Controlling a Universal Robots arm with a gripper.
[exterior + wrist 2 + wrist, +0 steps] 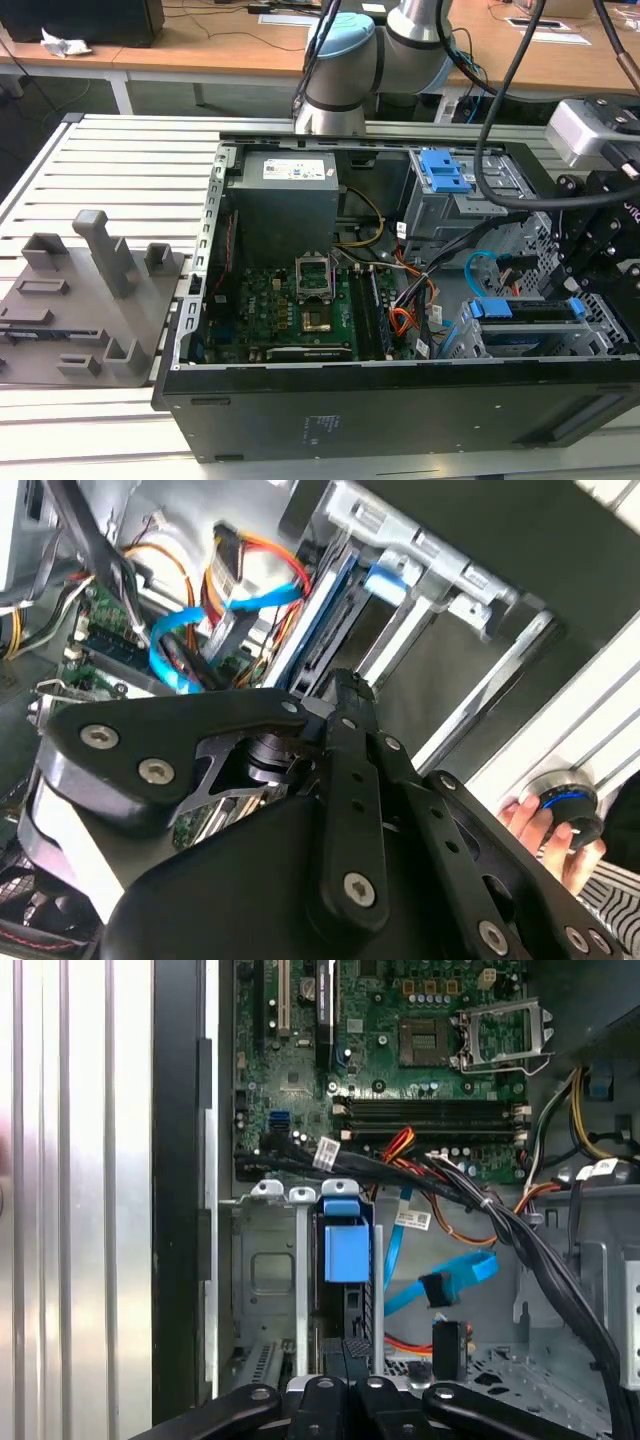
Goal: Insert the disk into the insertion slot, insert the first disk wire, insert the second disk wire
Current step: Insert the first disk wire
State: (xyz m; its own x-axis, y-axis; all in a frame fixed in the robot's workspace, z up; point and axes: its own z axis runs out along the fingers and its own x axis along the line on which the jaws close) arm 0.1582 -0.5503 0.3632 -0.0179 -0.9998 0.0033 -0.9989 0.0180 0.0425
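Pincer [345, 1388] looks pinched narrow on the near end of the disk [346, 1250], which sits edge-on in the insertion slot [262, 1265]. I'd keep it square to the slot and push straight, minding the loose second disk wire [455, 1275] just beside it.

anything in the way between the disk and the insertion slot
Nothing visible blocks it. In the first wrist view the disk already sits edge-on inside the insertion slot, with the gripper at one end of it. The second disk wire loops beside the slot, not across it.
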